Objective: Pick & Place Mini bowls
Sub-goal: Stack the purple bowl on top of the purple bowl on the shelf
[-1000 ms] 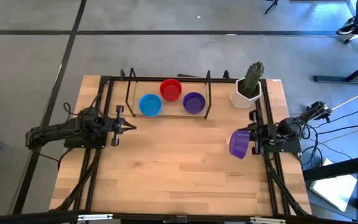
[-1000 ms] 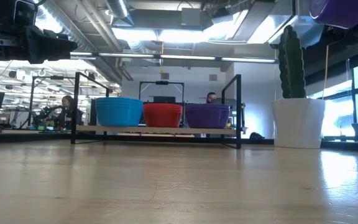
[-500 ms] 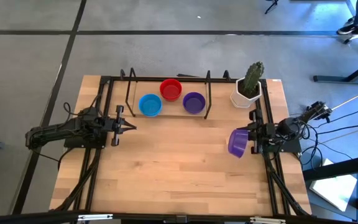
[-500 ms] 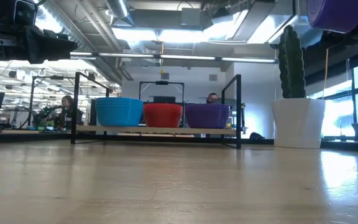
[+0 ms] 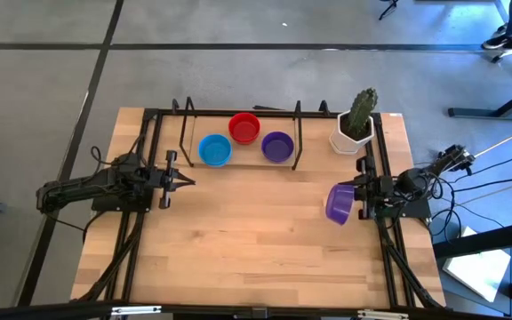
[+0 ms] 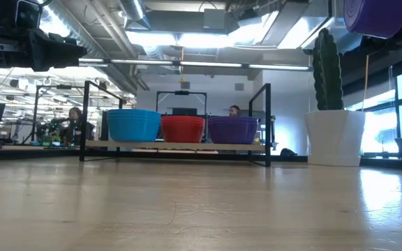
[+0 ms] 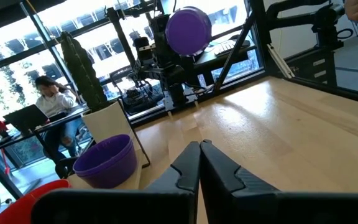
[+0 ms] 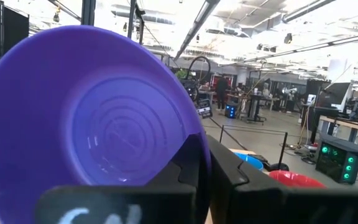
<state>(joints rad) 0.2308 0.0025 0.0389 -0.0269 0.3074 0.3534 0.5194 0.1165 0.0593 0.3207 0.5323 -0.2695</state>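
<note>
The held purple bowl (image 5: 340, 204) has drifted slightly inward from the table's right edge over the last second, while your right gripper (image 5: 357, 204) keeps its fingers pinched on the rim, so the bowl hangs tilted on edge, clear of the wood, likely for carrying. The blue bowl (image 5: 214, 149), red bowl (image 5: 244, 128) and second purple bowl (image 5: 276, 147) sit inside the black rack (image 5: 185, 133) at the far side, beside the cactus pot (image 5: 352, 133), which suggests the rack is the drop zone. Your left gripper (image 5: 183, 180) waits at the left edge, fingers shut on nothing.
</note>
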